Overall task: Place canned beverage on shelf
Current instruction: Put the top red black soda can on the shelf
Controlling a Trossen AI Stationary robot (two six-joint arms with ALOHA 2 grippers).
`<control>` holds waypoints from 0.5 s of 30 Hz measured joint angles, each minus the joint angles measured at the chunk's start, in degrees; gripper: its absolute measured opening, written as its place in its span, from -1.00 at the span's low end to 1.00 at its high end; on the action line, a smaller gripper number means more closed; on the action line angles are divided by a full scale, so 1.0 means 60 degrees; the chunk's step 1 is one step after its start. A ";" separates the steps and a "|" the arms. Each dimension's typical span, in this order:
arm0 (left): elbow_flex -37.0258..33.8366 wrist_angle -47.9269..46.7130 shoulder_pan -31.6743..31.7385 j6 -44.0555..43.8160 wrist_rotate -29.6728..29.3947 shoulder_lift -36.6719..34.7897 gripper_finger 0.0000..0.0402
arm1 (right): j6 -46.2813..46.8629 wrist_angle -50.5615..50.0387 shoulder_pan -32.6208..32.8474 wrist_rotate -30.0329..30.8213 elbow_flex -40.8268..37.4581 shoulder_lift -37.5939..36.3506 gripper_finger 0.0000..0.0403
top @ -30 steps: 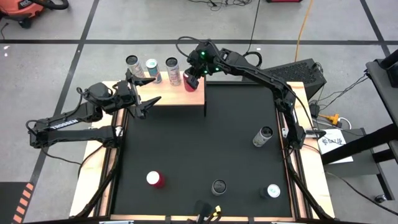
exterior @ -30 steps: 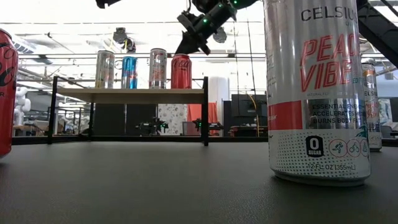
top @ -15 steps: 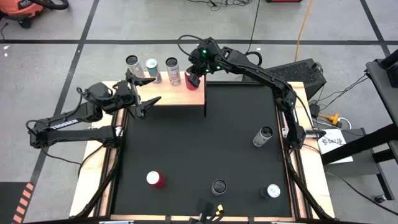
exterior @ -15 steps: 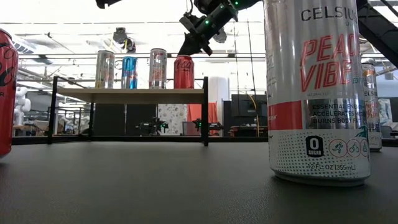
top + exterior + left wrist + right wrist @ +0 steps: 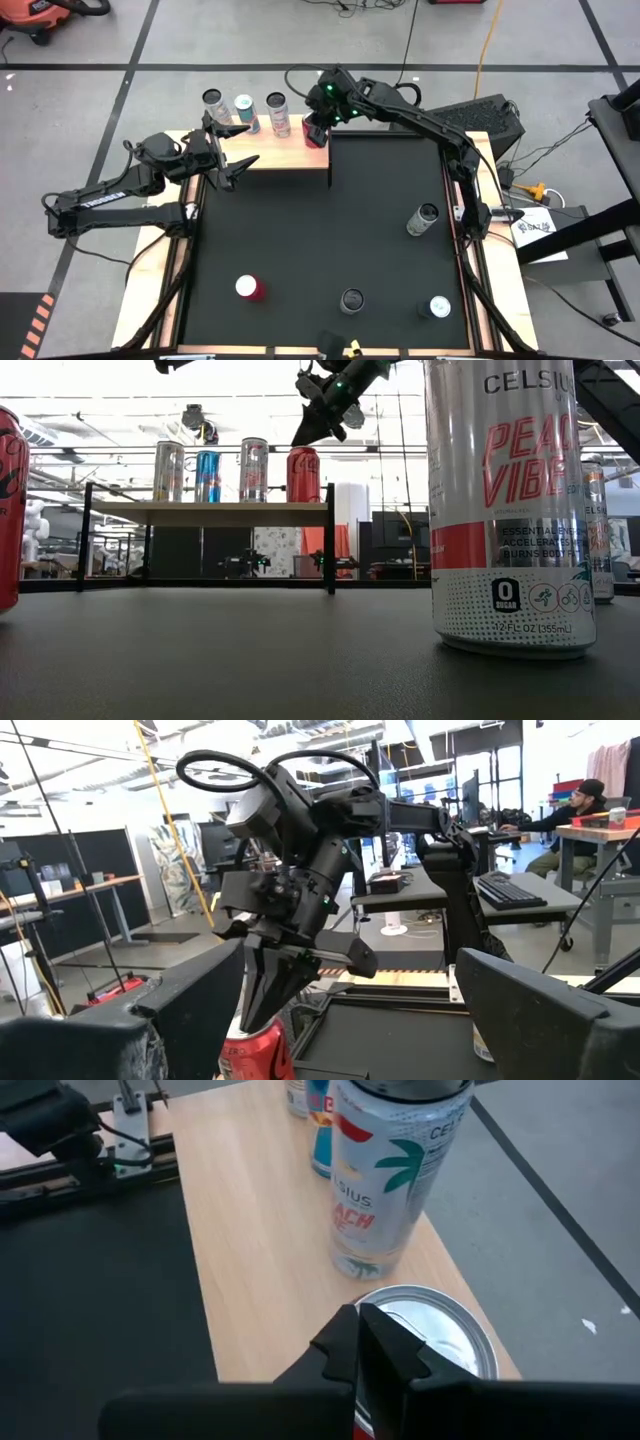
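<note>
The pale wooden shelf (image 5: 280, 157) stands at the table's far left on thin black legs (image 5: 330, 540). A red can (image 5: 318, 140) stands upright at its right end (image 5: 303, 475), beside two silver cans (image 5: 253, 470) (image 5: 168, 470) and a blue can (image 5: 208, 476). My right gripper (image 5: 360, 1342) is shut, right above the red can's top; it also shows in the left wrist view (image 5: 258, 1015). My left gripper (image 5: 242, 147) is open and empty, level at the shelf's left part. My right gripper has its shut fingertips (image 5: 385, 1350) on the near rim of the red can's top (image 5: 385, 1293). The fingers slant down from above and from the table's right. The can stands upright with its base on the shelf. Whether the tips press the rim or only graze it, I cannot tell.
On the black table stand a red can (image 5: 250, 288), a dark-topped can (image 5: 352, 300), a can at the near right (image 5: 438, 307) and one by the right edge (image 5: 424, 218). In the low view a tall silver can (image 5: 510, 510) stands close to the camera.
My right gripper has gone a little toward the table's right edge. The red can has slid with it along the shelf, away from the neighbouring silver can and toward the shelf's right end. It has stayed upright.
</note>
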 joint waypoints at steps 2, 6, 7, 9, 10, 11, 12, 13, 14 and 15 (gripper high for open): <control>0.0000 0.0000 0.0000 0.0000 -0.0002 0.0000 0.83 | 0.0000 0.0005 -0.0013 -0.0003 0.0000 0.0007 -1.00; 0.0000 0.0000 0.0000 0.0000 -0.0001 0.0002 0.83 | -0.0004 0.0104 -0.0013 -0.0001 0.0000 0.0011 -1.00; 0.0000 0.0000 0.0000 0.0001 -0.0002 0.0000 0.83 | -0.0024 0.0134 -0.0026 0.0009 0.0000 0.0015 -1.00; 0.0000 0.0000 0.0000 0.0004 -0.0003 0.0003 0.83 | -0.0047 0.0232 -0.0062 0.0213 0.0000 0.0015 -1.00; 0.0000 0.0000 0.0000 0.0004 -0.0003 0.0000 0.83 | -0.0060 0.0285 -0.0077 0.0452 0.0000 0.0015 -1.00; 0.0000 0.0000 0.0000 0.0004 -0.0001 0.0002 0.83 | -0.0066 0.0347 -0.0084 0.0708 0.0000 0.0016 -1.00; 0.0000 0.0000 0.0000 0.0004 -0.0003 0.0003 0.83 | -0.0072 0.0421 -0.0089 0.0924 0.0000 0.0015 -1.00; 0.0000 0.0000 0.0000 0.0004 -0.0003 0.0003 0.83 | -0.0074 0.0462 -0.0107 0.1021 0.0000 0.0002 -1.00; 0.0000 0.0000 0.0000 0.0004 -0.0002 0.0001 0.83 | -0.0073 0.0468 -0.0126 0.1022 0.0000 -0.0027 -1.00; 0.0000 0.0000 0.0000 0.0004 -0.0001 0.0004 0.83 | -0.0068 0.0462 -0.0133 0.0985 0.0000 -0.0077 -1.00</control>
